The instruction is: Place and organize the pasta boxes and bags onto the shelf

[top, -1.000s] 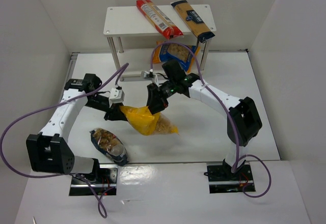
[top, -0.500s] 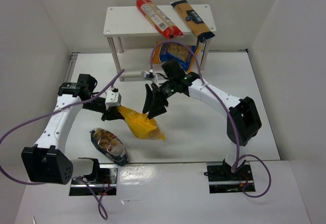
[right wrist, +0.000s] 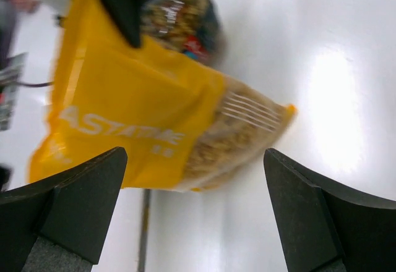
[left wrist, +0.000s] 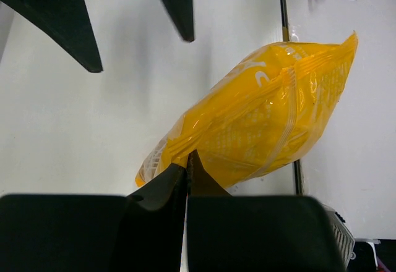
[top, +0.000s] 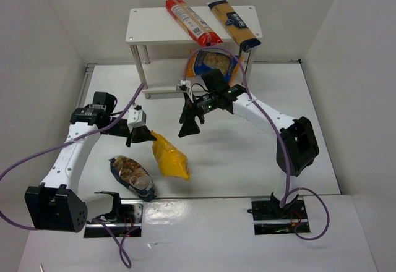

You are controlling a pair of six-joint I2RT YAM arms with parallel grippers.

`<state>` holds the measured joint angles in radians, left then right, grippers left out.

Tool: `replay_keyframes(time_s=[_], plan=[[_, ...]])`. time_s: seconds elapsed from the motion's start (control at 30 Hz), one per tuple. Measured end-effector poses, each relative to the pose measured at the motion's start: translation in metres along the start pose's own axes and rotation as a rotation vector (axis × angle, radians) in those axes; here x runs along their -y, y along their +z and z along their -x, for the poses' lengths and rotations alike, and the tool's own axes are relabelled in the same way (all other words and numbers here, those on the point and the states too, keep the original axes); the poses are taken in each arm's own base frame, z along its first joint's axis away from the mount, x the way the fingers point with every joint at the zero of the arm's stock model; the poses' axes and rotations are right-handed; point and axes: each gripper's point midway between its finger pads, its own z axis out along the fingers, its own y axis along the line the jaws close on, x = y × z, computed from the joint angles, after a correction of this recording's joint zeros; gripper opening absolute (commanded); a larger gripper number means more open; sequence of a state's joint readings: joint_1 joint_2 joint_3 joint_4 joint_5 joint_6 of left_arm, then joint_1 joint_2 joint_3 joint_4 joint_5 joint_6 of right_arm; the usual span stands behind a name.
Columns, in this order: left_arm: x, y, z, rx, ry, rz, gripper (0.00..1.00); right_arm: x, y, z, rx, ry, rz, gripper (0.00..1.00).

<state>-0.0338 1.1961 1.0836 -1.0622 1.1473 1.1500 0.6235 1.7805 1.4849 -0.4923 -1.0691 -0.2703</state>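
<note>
With 12 o'clock at the far wall in the top view, the dark clear bag of brownish pasta (top: 132, 176) lies nearest, at about 7 o'clock on the table (top: 247, 161), close to the left arm's base. Just beside it, at its 2 o'clock, is the yellow bag with clear window (top: 171, 159), slanted, its yellow end toward 5 o'clock. The left gripper (top: 148, 137) is clamped tight on the bag's 11 o'clock end; the left wrist view shows its fingers (left wrist: 162, 184) pinched together on the yellow film. Whether the bag's other end rests on the table is unclear.

At the bag's 1 o'clock, apart from it, the right gripper (top: 192, 123) has its jaws spread wide and holds nothing.

At 12 o'clock stands the shelf (top: 148, 28). On the right half of its top board lie the long red pack (top: 193, 21) and the long yellow-navy pack (top: 234, 23), side by side, each slanted from 11 to 5 o'clock; the yellow-navy one overhangs the board's corner. Under that board, at the right end, sits the blue-yellow bag (top: 213, 63), partly behind the right arm's cable.
</note>
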Motion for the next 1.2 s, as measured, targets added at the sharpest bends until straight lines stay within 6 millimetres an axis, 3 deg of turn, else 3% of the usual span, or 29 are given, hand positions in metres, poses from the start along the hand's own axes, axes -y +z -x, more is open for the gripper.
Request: replay_keyframes(time_s=[0.1,0.17,0.23,0.43,0.53,0.67,0.83,0.97,1.2], plan=[[-0.002,0.001,0.000,0.003,0.006,0.004,0.00,0.020,-0.005,-0.003,-0.035,0.000,-0.153,1.00],[-0.003,0.001,0.000,0.005,-0.003,0.004,0.00,0.021,-0.010,-0.001,-0.059,-0.020,-0.244,1.00],[-0.005,0.002,-0.001,0.006,-0.007,0.008,0.00,0.008,-0.012,0.005,-0.075,-0.056,-0.302,1.00],[-0.011,0.003,-0.002,0.008,-0.022,0.023,0.00,-0.061,-0.015,0.032,-0.059,-0.183,-0.314,1.00],[-0.014,0.004,-0.003,0.009,-0.031,0.030,0.00,-0.067,-0.022,0.040,-0.045,-0.188,-0.334,1.00],[-0.016,0.005,-0.006,0.008,-0.045,0.040,0.00,-0.069,-0.014,0.027,-0.096,-0.160,-0.356,1.00],[-0.018,0.005,-0.008,0.001,-0.055,0.050,0.00,-0.083,0.017,0.008,-0.177,-0.174,-0.326,1.00],[-0.019,0.005,-0.008,-0.002,-0.069,0.055,0.00,-0.082,0.037,-0.015,-0.252,-0.148,-0.324,1.00],[-0.022,0.005,-0.010,-0.002,-0.058,0.062,0.00,-0.062,0.038,-0.028,-0.289,-0.105,-0.414,1.00]])
